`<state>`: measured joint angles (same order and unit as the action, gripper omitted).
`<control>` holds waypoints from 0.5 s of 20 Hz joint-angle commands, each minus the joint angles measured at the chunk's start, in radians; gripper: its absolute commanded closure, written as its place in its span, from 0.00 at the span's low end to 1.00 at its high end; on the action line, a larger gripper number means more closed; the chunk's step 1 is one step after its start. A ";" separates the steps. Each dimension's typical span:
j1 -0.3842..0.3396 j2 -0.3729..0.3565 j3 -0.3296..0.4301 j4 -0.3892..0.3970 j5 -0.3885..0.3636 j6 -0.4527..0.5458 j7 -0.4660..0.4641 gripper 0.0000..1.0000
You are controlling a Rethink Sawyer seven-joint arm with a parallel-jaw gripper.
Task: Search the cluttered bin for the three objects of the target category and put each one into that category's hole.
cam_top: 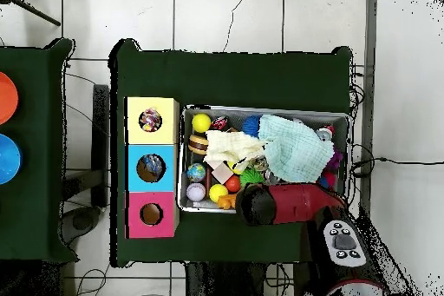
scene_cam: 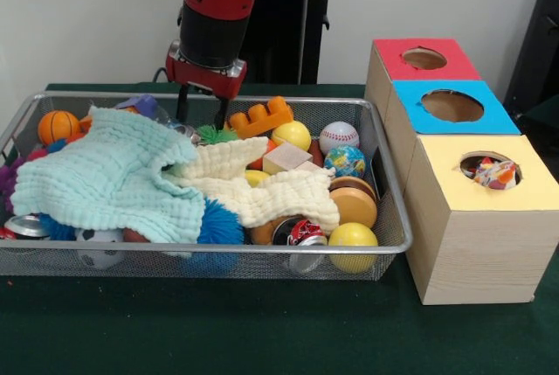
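1. Filling the wire basket (scene_cam: 393,218) on the green desk (scene_cam: 262,331) is a heap of toys, and among them several balls are seen: a baseball (scene_cam: 338,136), a globe-patterned ball (scene_cam: 346,162), a yellow ball (scene_cam: 353,237) at the near right corner, another yellow ball (scene_cam: 293,134) further back, and a small basketball (scene_cam: 58,126) at the far left.
2. Much of the heap is covered by a mint cloth (scene_cam: 105,178) on the left and a cream cloth (scene_cam: 262,187) in the middle, the two overlapping.
3. A wooden block (scene_cam: 286,157), an orange plastic brick (scene_cam: 260,117), a round wooden disc (scene_cam: 354,204), blue spiky balls (scene_cam: 218,226) and a can (scene_cam: 301,233) are also seen in the basket.
4. The gripper (scene_cam: 201,117) is held over the far middle of the basket, its two dark fingers (scene_cam: 182,104) set apart with nothing between them, the tips just behind the cloths.
5. Just beside the basket, three boxes are lined up: a yellow-topped box (scene_cam: 489,209) nearest, a blue-topped box (scene_cam: 450,108) in the middle and a red-topped box (scene_cam: 424,59) furthest, each with a round hole on top.
6. A patterned object (scene_cam: 495,174) is visible inside the hole of the yellow-topped box.
7. In the overhead view, the red arm (cam_top: 282,203) is seen reaching across the basket's edge.
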<state>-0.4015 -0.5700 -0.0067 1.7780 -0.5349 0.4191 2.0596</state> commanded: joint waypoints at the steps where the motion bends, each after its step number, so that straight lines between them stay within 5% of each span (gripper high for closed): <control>1: 0.000 -0.023 0.026 0.006 0.081 0.125 0.067 0.00; 10: 0.039 0.022 -0.029 -0.057 0.060 0.114 0.073 0.00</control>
<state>-0.3842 -0.5855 -0.0265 1.7779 -0.4935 0.4439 2.0596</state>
